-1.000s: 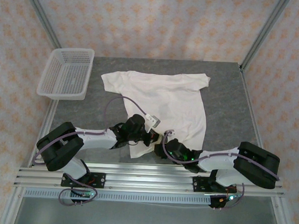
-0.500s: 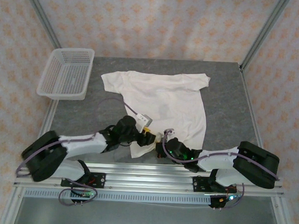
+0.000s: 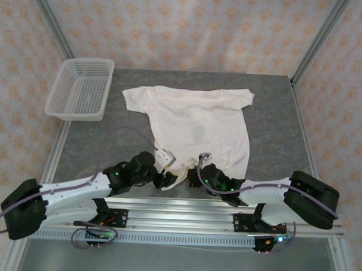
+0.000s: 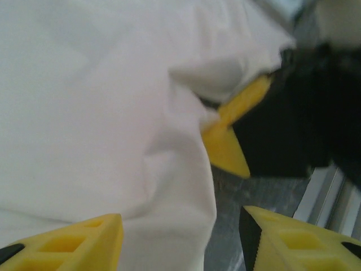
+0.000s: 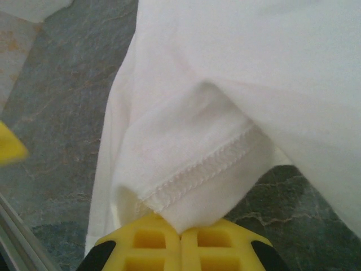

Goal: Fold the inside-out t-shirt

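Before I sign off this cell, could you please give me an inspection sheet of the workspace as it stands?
Surface: grey table, cloth spread across its middle.
Job's things: off-white t-shirt lying mostly flat, near hem bunched.
Clutter: white mesh basket at the far-left edge.
Grippers: left end effector open over the near hem; right end effector shut on the stitched hem.
Cables: purple cable looping above the left arm.
Surroundings: patterned walls, aluminium frame posts.
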Tool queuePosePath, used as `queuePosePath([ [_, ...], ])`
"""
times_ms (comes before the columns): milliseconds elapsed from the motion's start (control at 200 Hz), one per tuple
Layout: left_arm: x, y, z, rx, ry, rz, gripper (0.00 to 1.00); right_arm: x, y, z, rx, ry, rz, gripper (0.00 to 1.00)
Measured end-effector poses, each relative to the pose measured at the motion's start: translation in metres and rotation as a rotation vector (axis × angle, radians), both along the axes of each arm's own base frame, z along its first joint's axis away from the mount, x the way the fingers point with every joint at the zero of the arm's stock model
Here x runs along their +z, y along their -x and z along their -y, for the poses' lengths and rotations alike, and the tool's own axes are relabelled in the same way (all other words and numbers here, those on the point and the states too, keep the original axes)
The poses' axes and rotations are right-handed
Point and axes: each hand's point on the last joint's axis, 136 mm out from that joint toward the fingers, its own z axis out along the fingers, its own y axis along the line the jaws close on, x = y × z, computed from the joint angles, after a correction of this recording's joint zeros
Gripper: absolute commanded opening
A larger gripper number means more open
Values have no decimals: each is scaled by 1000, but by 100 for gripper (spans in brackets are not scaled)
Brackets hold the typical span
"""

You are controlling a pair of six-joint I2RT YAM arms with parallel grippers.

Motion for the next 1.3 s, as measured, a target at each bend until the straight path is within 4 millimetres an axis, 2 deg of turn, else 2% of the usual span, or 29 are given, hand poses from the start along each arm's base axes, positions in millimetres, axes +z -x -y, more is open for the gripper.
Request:
queuePosePath([
  [90,-27,8,8,-34,-74,-53,56,2,-1,-2,-3,-7,-2,0],
  [190,-48,5,12,-32,-106,-81,55,4,-1,-3,-5,-9,-4,0],
  [345,-56,-4,20,-7,-100,-82,47,3,-1,-2,-7,-8,-9,0],
  [390,-54,-8,21,8,-91,-70,41,2,-1,-2,-7,-4,-11,0],
  [545,-41,-21,25,52,-52,-39,0,2,0,-1,-12,-2,-19,0],
  [686,-24,-33,20,106,2,-21,0,-4,1,2,-15,18,-33,0],
  [781,2,-41,14,144,72,6,0,-15,3,3,-7,49,-53,0],
  [856,27,-44,9,169,132,37,0,-35,9,6,10,113,-94,0],
  [911,45,-46,5,186,175,62,0,-46,13,6,24,152,-112,8],
  [986,67,-49,-2,212,218,93,0,-43,15,-3,53,156,-107,20],
  [1081,83,-50,-8,230,242,114,0,-39,20,-9,75,155,-98,28],
  [1191,82,-47,-12,234,230,103,0,-26,27,-9,99,173,-57,33],
  [1301,75,-45,-14,236,205,83,0,9,21,-13,92,132,31,34],
])
